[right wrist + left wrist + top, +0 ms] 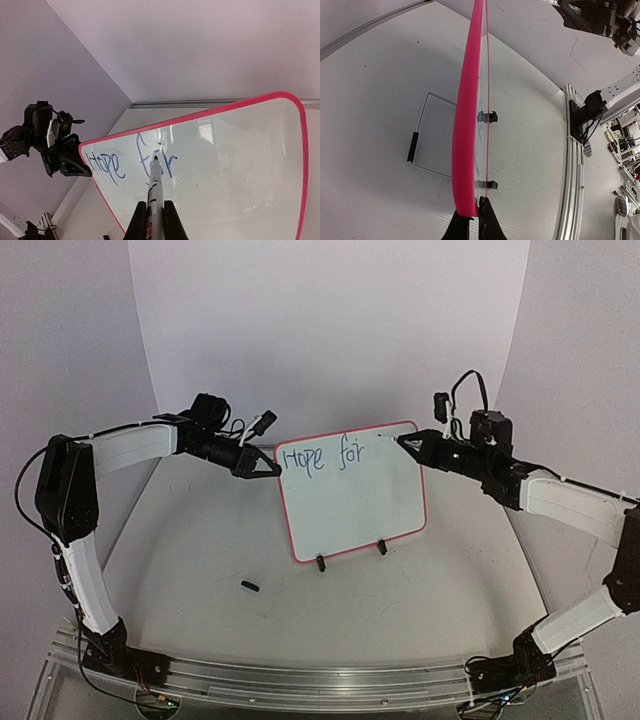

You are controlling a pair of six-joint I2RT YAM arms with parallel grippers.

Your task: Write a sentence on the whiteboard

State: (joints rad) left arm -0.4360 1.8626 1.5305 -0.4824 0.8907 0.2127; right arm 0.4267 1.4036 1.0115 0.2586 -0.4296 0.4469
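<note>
**Board walls off the middle; open table lies toward six o'clock**

From above, the whiteboard stands upright mid-table on two clip feet and blocks any straight pass across the centre. At its nine o'clock edge the left gripper is clamped on the frame, and the left arm fills that flank. At two o'clock the right gripper grips a marker whose tip is at the board face, barring that corner. Toward twelve, behind the board, a wire frame lies on the table, with the curved backdrop beyond it. Toward six, bare tabletop runs to the metal rail. A small black cap lies at seven o'clock.
</note>
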